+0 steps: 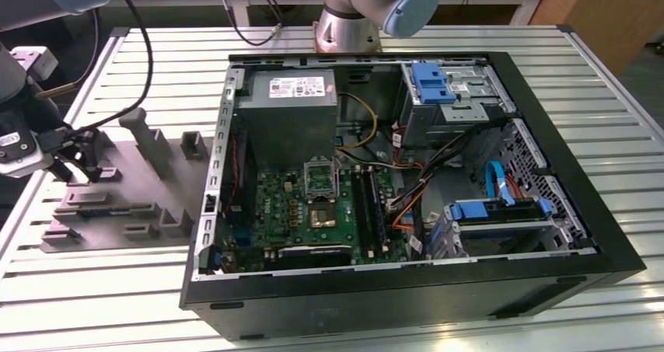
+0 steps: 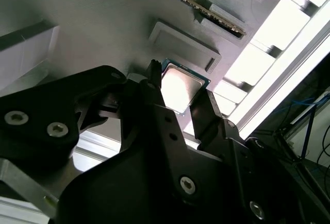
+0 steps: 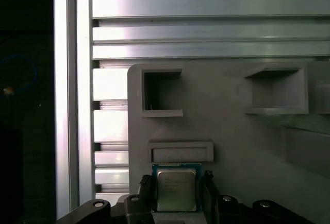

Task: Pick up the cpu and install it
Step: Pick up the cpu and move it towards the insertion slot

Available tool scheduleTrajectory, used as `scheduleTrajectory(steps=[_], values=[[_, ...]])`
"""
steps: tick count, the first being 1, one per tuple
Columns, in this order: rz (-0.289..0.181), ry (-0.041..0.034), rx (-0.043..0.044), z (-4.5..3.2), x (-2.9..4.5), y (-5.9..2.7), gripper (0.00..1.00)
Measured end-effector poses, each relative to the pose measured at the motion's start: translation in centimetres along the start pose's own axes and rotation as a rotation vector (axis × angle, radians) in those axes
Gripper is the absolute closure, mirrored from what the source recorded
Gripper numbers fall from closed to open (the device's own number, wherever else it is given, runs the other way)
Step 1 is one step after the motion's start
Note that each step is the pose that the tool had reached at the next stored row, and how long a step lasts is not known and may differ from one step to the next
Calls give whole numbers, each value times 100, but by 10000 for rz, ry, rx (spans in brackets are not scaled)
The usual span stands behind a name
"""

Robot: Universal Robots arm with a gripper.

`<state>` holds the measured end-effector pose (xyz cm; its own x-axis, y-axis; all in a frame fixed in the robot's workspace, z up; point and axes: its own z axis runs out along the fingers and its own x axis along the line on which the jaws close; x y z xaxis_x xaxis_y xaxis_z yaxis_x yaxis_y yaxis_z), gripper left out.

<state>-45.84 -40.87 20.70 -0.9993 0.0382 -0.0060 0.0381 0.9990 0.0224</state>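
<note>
Slatted aluminium table (image 1: 93, 290), grey tray (image 3: 232, 131) at exterior view's left; gripper (image 2: 180, 86) low over tray, jaws clamped on cpu (image 3: 177, 190) by opposite edges, beside raised block (image 3: 180, 152); risk: thin edge-hold may let cpu tilt, slip, drop if jolted.

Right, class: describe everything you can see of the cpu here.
The cpu is a small, thin, square chip with a pale silvery metal top, faintly printed, on a greenish border. In the first wrist view it lies between two black fingers that close on its opposite edges. It is over the grey tray, beside a low raised block. Whether it rests on the tray or is lifted cannot be told.
</note>
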Motion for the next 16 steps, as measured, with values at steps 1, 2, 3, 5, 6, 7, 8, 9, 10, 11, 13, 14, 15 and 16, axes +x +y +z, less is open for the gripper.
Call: scheduleTrajectory(steps=[1, 2, 3, 5, 6, 7, 8, 9, 10, 11, 13, 14, 15, 16], values=[[0, 0, 0, -2, 0, 0, 53], [0, -1, 0, -4, 0, 0, 53], [0, -1, 0, -6, 0, 0, 53], [0, 0, 0, -12, 0, 0, 53], [0, 0, 0, -15, 0, 0, 53], [0, -1, -1, -17, 0, 0, 53], [0, -2, -1, -19, 0, 0, 53], [0, -2, -1, -21, 0, 0, 53], [0, -1, 0, -23, 0, 0, 53], [0, -1, 0, -25, 0, 1, 53], [0, -1, 0, -76, 0, 2, 53], [0, -1, -1, -77, 0, 2, 53], [-1, -1, 0, -78, -1, 2, 53], [0, 0, 1, -81, -1, 2, 53]])
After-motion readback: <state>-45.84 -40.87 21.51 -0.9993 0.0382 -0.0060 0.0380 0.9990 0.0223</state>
